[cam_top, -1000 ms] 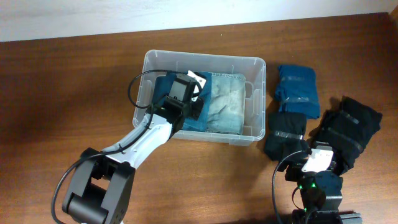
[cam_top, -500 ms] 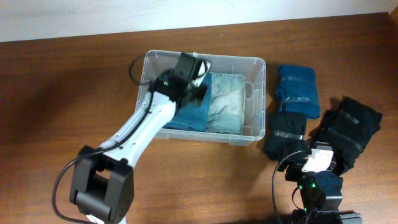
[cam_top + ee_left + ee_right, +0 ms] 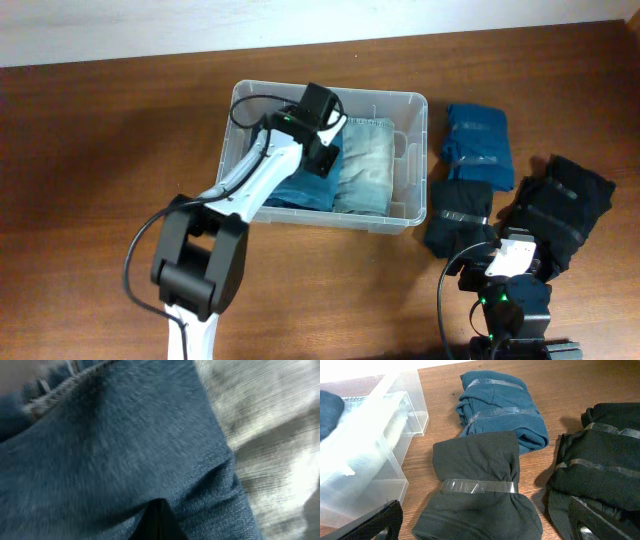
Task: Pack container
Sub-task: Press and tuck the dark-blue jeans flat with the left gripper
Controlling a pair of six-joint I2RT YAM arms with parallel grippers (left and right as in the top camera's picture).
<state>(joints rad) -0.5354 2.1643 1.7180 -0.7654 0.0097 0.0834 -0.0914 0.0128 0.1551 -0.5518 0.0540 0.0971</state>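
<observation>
The container (image 3: 421, 101) is a clear plastic tub at the table's middle; its corner also shows in the right wrist view (image 3: 395, 415). Inside lie folded dark blue jeans (image 3: 296, 190) on the left and light-wash jeans (image 3: 368, 165) on the right. My left gripper (image 3: 325, 152) is down inside the tub. In the left wrist view its fingers (image 3: 159, 521) form one dark wedge with the dark blue jeans (image 3: 115, 445) creased around the tip, next to the light-wash jeans (image 3: 270, 435). My right gripper (image 3: 508, 250) is open and empty, low at the front right (image 3: 485, 530).
Right of the tub lie taped cloth bundles: a teal one (image 3: 478, 145) (image 3: 500, 405), a dark grey one (image 3: 458, 215) (image 3: 475, 490) just before my right gripper, and a black one (image 3: 560, 205) (image 3: 605, 460). The table is brown wood (image 3: 120, 140).
My left arm has swung further into the tub, towards its back and right side, over the dark blue jeans. The right arm has not moved.
</observation>
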